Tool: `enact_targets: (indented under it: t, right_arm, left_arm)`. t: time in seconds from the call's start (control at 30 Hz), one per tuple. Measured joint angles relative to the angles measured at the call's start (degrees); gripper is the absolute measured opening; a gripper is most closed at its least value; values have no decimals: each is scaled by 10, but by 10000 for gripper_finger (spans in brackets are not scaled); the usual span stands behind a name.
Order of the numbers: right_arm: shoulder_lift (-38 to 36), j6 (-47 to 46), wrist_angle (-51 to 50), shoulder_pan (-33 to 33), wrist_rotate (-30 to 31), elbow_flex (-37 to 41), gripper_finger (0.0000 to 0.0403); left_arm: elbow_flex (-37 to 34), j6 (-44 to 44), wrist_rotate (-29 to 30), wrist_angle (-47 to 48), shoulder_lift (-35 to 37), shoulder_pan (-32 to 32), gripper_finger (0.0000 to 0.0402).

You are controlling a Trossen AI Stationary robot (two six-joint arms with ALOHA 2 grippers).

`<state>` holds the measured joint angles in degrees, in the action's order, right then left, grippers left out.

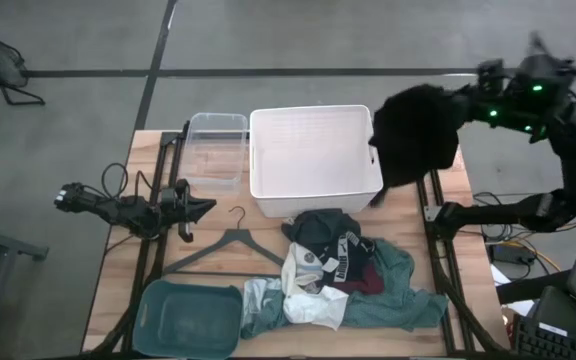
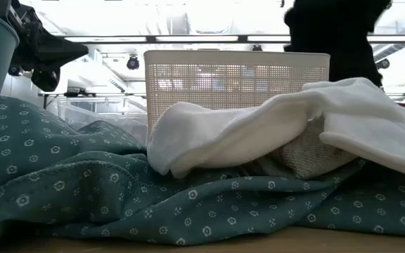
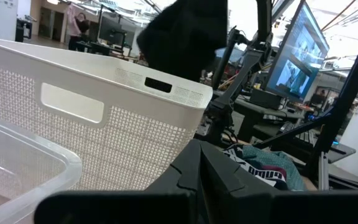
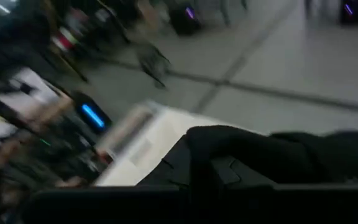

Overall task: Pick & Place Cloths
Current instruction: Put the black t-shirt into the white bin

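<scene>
High view: right hand (image 1: pixel 446 112) clamped on black cloth (image 1: pixel 415 132) beside empty white basket (image 1: pixel 314 160); left hand (image 1: pixel 206 208) closed, empty

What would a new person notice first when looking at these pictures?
First, the black cloth hanging in the air from the right gripper, by the right edge of the white basket. Next, the pile of cloths at the table's front, where a teal-green cloth lies under a white cloth. The left gripper waits by the table's left side, jaws shut.
</scene>
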<state>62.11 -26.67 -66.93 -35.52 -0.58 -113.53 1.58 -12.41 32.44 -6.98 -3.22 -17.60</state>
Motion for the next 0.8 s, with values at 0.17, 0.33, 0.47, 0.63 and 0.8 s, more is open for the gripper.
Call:
enact_targets:
  t: [0.17,0.33,0.47,0.63,0.8]
  right_arm:
    - [8,6,121,30,-38,-22,8]
    - [32,-16,250,56,-100,-19,8]
    - [64,-17,321,79,-106,-22,8]
    - [102,-4,422,94,-108,-32,8]
    - [141,23,484,94,-104,-49,8]
  left_arm:
    - [0,0,0,0,0,0,10]
    - [0,0,0,0,0,0,10]
    - [0,0,0,0,0,0,10]
    - [0,0,0,0,0,0,10]
    - [0,0,0,0,0,0,10]
